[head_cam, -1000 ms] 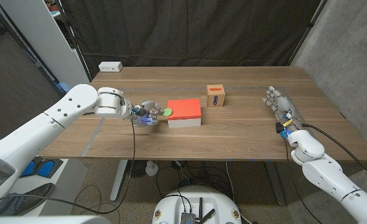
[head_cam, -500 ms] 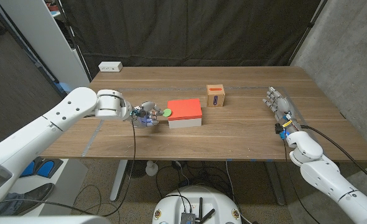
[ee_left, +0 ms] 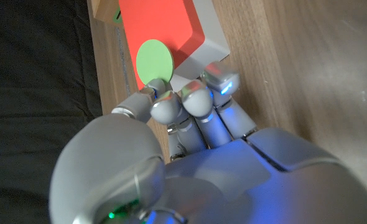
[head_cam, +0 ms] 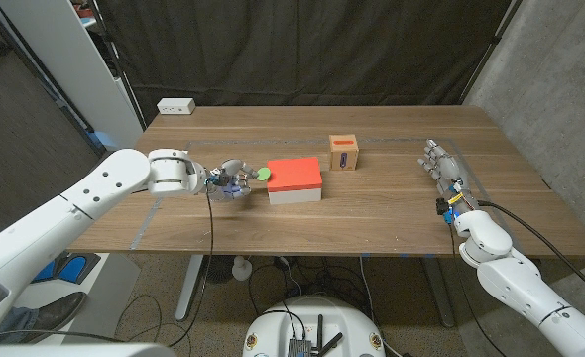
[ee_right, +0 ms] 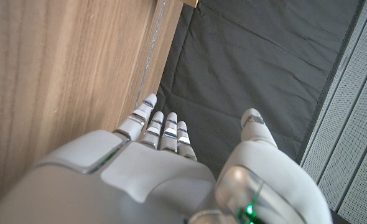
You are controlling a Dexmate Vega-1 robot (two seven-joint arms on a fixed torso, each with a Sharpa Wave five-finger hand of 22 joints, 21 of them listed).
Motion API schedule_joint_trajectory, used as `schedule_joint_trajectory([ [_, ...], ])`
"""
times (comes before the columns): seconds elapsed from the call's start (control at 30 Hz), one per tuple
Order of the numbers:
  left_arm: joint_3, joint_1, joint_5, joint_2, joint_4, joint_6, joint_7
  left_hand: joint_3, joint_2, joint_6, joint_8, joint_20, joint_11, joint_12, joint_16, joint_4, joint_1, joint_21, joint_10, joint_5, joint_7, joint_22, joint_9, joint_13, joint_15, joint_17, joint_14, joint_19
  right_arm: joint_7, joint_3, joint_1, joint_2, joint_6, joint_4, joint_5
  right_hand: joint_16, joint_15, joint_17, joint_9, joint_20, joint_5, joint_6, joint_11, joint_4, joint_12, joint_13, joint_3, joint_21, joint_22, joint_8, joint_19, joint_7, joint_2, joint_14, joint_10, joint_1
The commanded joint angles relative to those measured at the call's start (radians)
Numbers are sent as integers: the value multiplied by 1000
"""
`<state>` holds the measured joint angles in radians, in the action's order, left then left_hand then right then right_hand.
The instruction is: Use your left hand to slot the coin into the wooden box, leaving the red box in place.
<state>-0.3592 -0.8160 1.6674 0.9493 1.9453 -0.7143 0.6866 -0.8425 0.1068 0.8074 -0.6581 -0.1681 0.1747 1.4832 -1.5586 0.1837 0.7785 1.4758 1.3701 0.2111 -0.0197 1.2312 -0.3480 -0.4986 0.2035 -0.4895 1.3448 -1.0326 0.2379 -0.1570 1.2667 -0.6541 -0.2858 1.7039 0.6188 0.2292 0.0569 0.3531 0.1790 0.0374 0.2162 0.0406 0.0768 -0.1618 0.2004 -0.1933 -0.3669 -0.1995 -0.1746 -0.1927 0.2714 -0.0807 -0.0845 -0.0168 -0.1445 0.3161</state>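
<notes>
On the brown wooden table the robot's left hand pinches a flat round light-green coin between its thumb and fingertips, holding it just beside the left end of the low rectangular box with a red top and white sides. In the left wrist view the coin stands out past the curled fingertips, in front of the red top, with the white side of that box close to the hand; whether the coin touches the box cannot be told. The left hand comes in from the robot's left, its white forearm stretched over the table's left part. The small wooden cube-shaped box with a red oblong mark on its top and a dark slot stands behind and to the right of the red box, near it but apart, and well apart from the coin. The right hand is over the table's right side, well away from both boxes, with its fingers straight, spread and holding nothing; in the right wrist view its fingers reach out along the wooden table edge, thumb set apart. A white power strip lies at the far left corner of the table, in front of a black curtain
</notes>
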Motion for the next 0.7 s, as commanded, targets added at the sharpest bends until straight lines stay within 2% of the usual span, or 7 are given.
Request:
schedule_joint_trajectory([
  [0.03, 78, -103, -107, -8, 27, 146, -117, -1, 9, 89, -26, -42, -1, 4, -5, -2, 3, 5, 0, 6, -30, 1, -34, -3, 3, -5, -5, 5, 41, 12, 31, -10, 22, 56, -25, 3, 0, 1, 5, 8, 2, 1, 3, 7, 2, -2, -2, 2, -2, -2, 1, 0, 2, -1, -6, 7],
  [0.4, 125, -178, -248, -57, 49, 287, -198, -1, 8, 91, -27, -41, -4, 6, -4, -2, -2, 7, 0, 6, -27, 2, -30, -3, 4, -9, -7, 9, 50, 17, 45, -7, 22, 79, -40, 3, 0, 1, 5, 8, 3, -1, 2, 7, 2, -2, -2, 1, -2, -1, 1, 0, 2, -1, -6, 8],
  [0.7, 135, -197, -396, -91, 68, 373, -220, 1, 8, 94, -28, -41, -7, 8, -10, -1, -1, 15, 1, 6, -28, 2, -24, -2, 4, -19, 0, 11, 50, 22, 55, -7, 17, 91, -48, 3, -1, 1, 5, 7, 3, -1, 1, 7, 2, -2, -2, 1, -2, -1, 1, 0, 2, -2, -5, 9],
])
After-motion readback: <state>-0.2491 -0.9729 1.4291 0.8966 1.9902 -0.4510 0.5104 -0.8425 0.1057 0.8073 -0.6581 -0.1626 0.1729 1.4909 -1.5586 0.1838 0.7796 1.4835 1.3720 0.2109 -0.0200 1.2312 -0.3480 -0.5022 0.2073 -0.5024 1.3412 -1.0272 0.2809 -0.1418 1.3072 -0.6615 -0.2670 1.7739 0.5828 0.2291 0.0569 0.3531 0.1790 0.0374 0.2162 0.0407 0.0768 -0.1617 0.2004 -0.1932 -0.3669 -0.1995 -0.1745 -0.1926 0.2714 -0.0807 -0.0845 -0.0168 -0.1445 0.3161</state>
